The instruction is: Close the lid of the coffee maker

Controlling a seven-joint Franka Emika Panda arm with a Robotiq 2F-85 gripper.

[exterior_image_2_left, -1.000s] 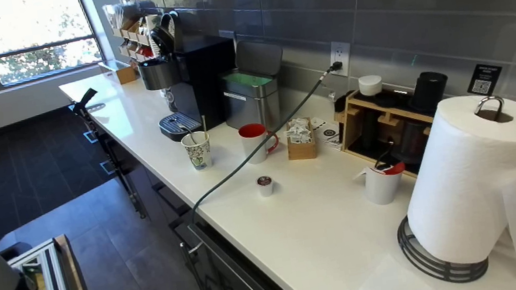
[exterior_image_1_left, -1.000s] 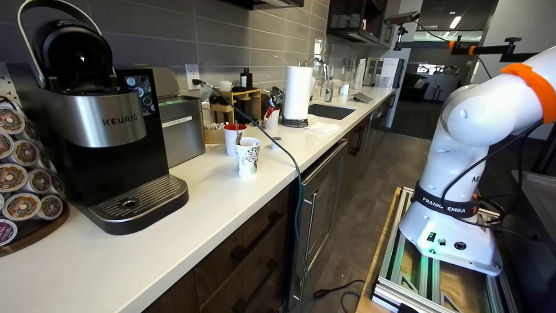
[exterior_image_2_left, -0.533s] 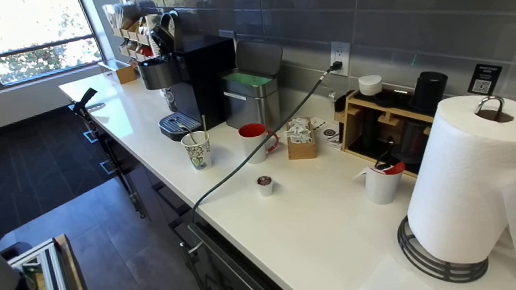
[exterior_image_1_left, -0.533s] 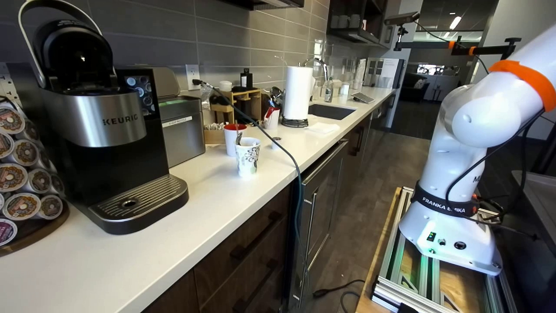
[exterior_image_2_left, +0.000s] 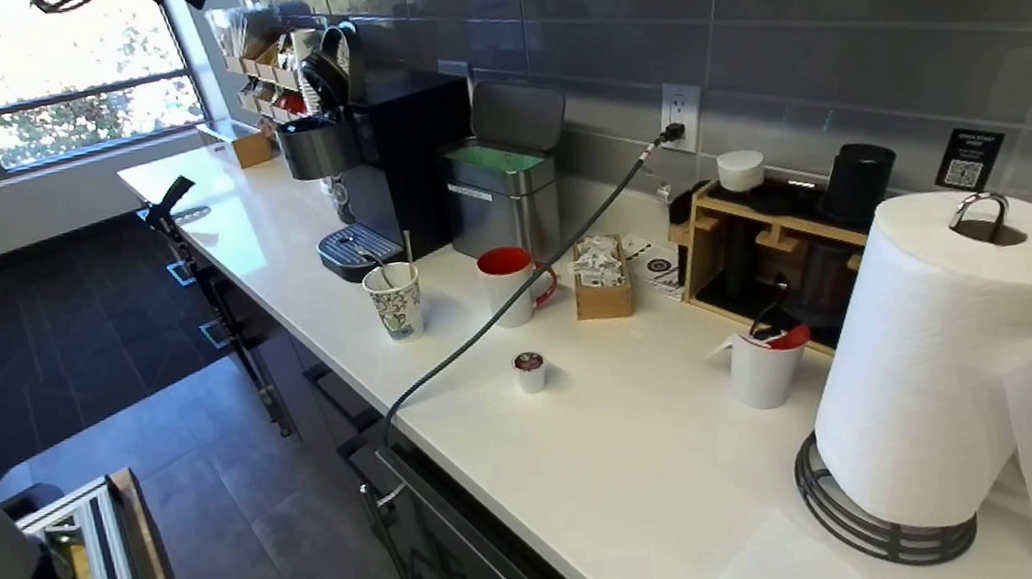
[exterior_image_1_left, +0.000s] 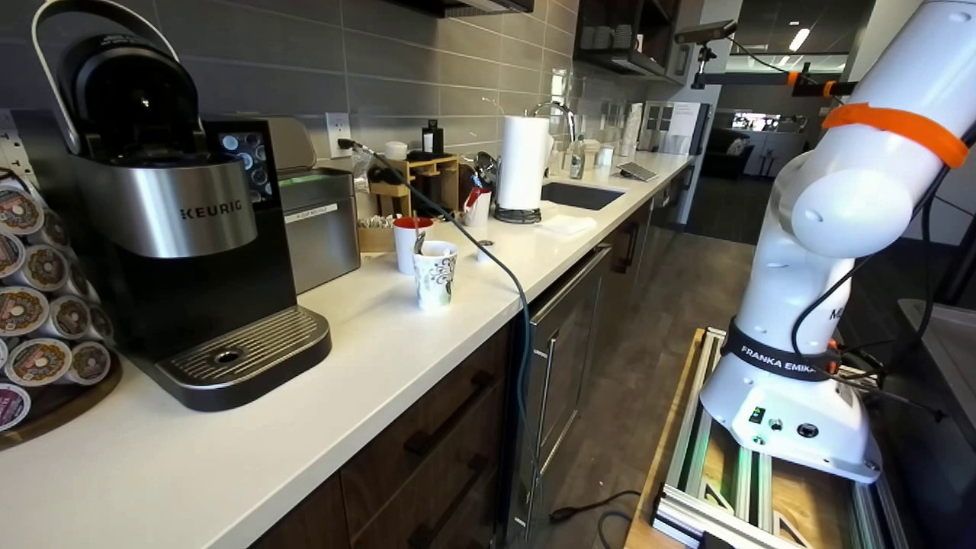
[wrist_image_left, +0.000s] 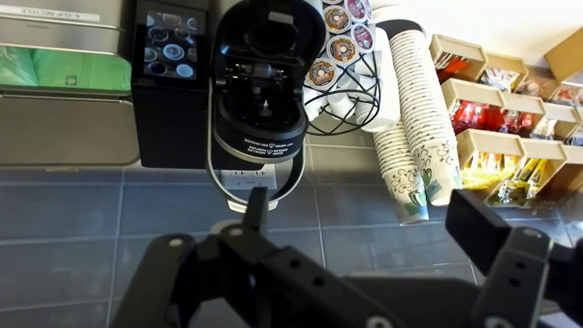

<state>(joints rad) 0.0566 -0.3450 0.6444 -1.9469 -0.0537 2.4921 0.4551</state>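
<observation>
Counter point(exterior_image_1_left: 366, 335): long and white, its load unmoved over the last second.

Arm point(exterior_image_1_left: 850, 210): here is your change. In an exterior view its upper link stands steeper than a second ago. Reads as you on the approach, the closing itself not begun.

Coffee maker point(exterior_image_1_left: 175, 210): upright on the counter, unshifted.

Gripper point(wrist_image_left: 364, 218): fingers point(wrist_image_left: 256, 212) spread wide, nothing between them. In an exterior view, what looks to be the gripper has come in at the top edge, where barely a trace showed a second ago; it sits apart from the coffee maker. You have gained on the target; no contact to be made out.

Lid point(exterior_image_1_left: 130, 91): tipped up and back on top of the coffee maker, same as a second ago. So the whole swing is left to you.

Handle point(wrist_image_left: 297, 171): a hoop, tipped back with the lid. In the wrist view a fingertip overlaps its end; depth can't be judged, so don't take that for touching. Likely trouble: you snag the hoop on a spread finger. Bringing the fingers together, then pushing from behind the lid, forward and down, should suit you better.

Paper cup point(exterior_image_2_left: 394, 302): standing near the coffee maker, not moved. May matter only if you come in low.
</observation>
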